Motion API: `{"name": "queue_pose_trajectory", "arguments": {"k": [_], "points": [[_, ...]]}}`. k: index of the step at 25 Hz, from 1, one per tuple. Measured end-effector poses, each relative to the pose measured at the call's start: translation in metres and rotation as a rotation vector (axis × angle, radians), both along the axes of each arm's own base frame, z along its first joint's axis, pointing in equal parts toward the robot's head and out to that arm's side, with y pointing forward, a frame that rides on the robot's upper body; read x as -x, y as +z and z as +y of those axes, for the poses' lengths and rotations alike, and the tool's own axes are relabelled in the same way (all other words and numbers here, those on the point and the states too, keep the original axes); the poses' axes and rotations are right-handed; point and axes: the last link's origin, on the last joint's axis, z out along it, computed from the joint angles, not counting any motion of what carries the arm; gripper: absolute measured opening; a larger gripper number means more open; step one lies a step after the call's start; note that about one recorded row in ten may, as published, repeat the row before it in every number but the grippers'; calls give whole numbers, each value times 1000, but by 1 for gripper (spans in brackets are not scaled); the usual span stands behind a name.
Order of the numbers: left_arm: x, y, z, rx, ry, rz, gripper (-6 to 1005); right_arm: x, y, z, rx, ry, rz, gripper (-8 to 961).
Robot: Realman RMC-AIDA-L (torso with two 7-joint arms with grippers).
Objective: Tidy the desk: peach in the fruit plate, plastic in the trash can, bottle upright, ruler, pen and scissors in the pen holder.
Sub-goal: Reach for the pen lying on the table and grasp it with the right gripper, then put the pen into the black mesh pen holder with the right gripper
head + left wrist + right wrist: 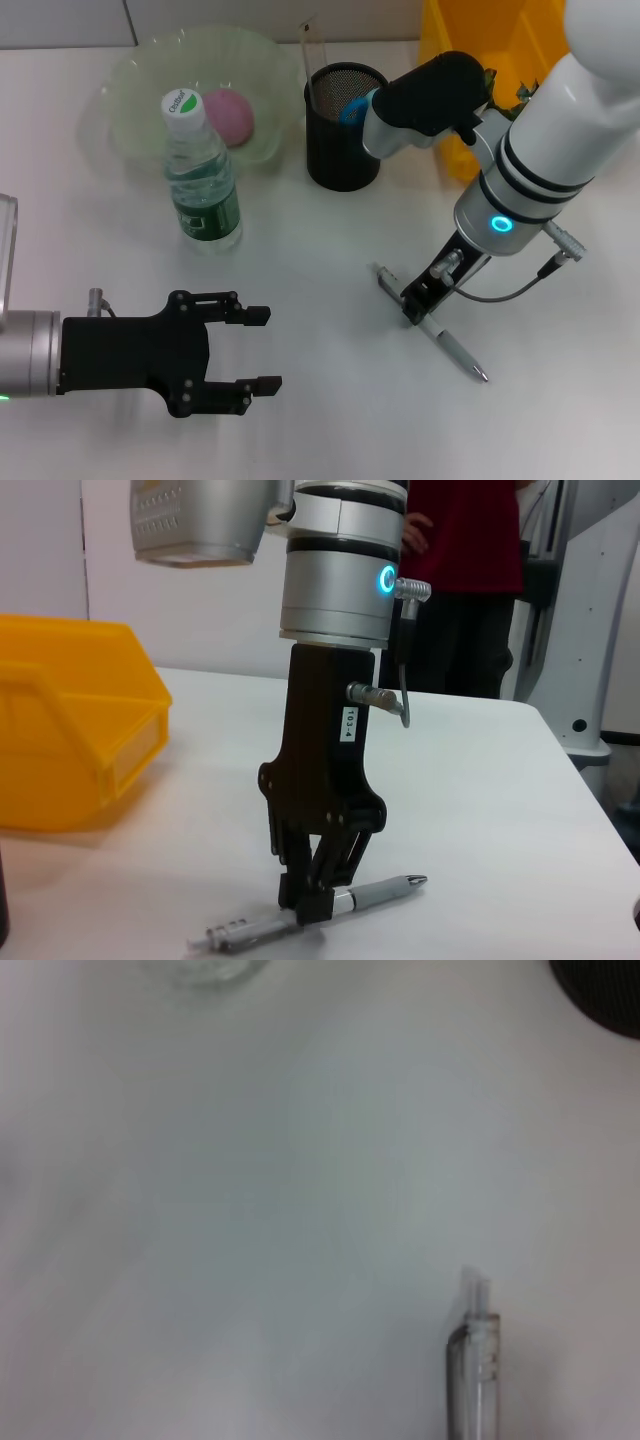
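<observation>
The right gripper (415, 306) stands nearly vertical over the desk (320, 420), its fingers closing around the pen (432, 325) near the clicker end. The pen lies flat on the desk, well clear of the pen holder (343, 127). Its long axis runs diagonally, tip toward the robot's near right, clicker toward the far left. The left wrist view confirms the fingers (318, 888) straddling the barrel on the surface. The left gripper (260, 348) hovers low at near left, jaws spread apart, holding nothing. The bottle (199, 175) stands upright beside the fruit plate (150, 120), which contains the peach (230, 114).
</observation>
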Motion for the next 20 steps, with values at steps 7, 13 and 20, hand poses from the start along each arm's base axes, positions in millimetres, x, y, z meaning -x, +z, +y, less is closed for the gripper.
{"name": "queue_pose_trajectory", "arguments": {"k": [7, 13, 20], "points": [[0, 0, 0, 0, -1, 0, 726, 3, 0, -2, -4, 23, 13, 115], [0, 1, -1, -2, 4, -9, 726, 14, 19, -6, -57, 58, 88, 114], [0, 5, -2, -14, 6, -27, 726, 20, 82, 5, -231, 142, 319, 112]]}}
